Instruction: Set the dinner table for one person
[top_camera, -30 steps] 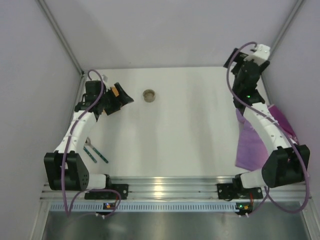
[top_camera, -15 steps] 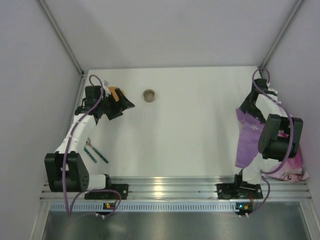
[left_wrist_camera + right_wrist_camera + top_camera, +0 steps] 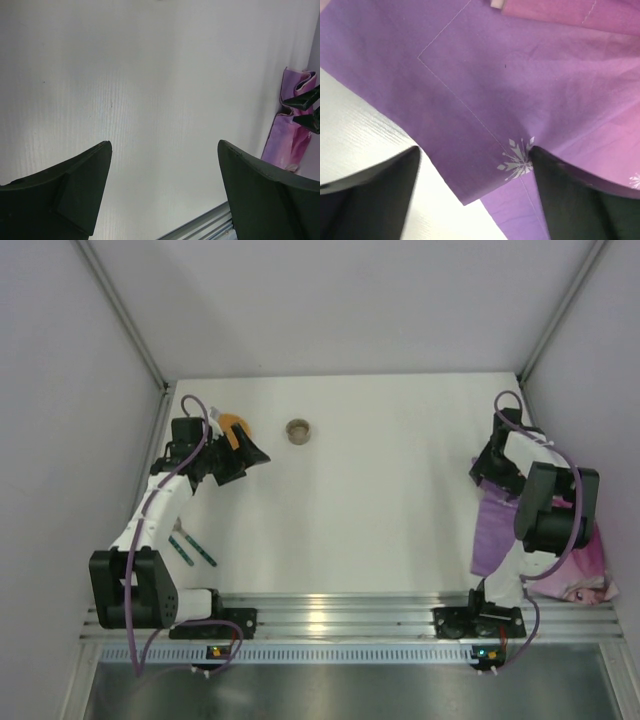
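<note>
The white dinner table fills the top view. A purple placemat lies crumpled at the right edge, its pink part hanging off the side. My right gripper is open, low over the mat's far left corner. In the right wrist view the gripper straddles a folded corner of the mat with a white snowflake print. My left gripper is open and empty above bare table at the far left; the left wrist view shows nothing between the jaws.
A small tan cup stands at the back middle. Cutlery with teal handles lies near the left edge. An orange object sits behind the left gripper. Grey walls close in both sides. A metal rail runs along the front.
My right arm has swung down from the far right corner to the placemat's far left corner. The placemat has hardly shifted and is still bunched at the right edge. The left gripper barely moved.
</note>
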`<state>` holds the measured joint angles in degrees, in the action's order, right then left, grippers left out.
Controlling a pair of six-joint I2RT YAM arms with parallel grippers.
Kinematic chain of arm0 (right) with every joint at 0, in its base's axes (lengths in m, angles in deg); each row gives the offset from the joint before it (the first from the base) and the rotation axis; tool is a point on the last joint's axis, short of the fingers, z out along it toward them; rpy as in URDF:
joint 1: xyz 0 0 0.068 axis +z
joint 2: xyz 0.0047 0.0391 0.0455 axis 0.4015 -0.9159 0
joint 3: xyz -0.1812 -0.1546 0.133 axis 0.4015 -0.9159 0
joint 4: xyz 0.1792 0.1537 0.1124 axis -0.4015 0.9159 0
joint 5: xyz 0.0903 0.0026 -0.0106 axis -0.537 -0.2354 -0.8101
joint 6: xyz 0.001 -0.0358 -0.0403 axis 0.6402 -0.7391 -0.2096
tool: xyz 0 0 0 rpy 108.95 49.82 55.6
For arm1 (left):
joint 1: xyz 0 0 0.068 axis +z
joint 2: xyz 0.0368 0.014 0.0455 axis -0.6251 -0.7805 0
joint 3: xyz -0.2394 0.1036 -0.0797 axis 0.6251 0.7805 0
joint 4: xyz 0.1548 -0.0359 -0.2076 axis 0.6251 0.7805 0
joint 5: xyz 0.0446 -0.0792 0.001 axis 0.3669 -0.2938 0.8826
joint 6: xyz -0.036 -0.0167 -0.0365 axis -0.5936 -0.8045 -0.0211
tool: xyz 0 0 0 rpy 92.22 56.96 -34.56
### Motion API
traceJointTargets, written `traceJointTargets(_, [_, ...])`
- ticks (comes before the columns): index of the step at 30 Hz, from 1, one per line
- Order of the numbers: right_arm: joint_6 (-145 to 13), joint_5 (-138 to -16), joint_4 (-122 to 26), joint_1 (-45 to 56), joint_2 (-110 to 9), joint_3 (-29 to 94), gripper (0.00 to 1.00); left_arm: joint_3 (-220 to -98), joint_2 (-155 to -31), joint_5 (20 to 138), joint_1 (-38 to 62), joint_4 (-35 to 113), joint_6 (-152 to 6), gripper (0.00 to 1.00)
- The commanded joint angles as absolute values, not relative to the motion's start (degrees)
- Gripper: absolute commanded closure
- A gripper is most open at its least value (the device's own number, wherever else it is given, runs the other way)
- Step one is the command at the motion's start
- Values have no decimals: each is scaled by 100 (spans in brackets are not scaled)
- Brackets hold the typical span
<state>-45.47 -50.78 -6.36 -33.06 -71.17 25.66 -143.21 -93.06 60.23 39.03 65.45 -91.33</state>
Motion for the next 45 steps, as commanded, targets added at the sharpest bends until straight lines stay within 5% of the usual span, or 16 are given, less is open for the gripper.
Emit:
traceJointTargets(1, [-4665,-5166,-553,-3229,-7125,2542,19,-14271,-9237,5974,3922,6343,-9065,9])
traceJointTargets(12, [-4780,-5104,-887,-3088,-7530,2173,100,-14218,-9228,6088,3931,6484,-8872,9])
traceJointTargets(31, [-3480,-6791,598,1172,-8549,5879,100,-14455,-9088,6457,3931,6783,-8643,9])
traceJointTargets(45, [-1915,-8723,-420,2097,-9674,6752,100,-14544,-9026,6633,3931,6941,-8529,9])
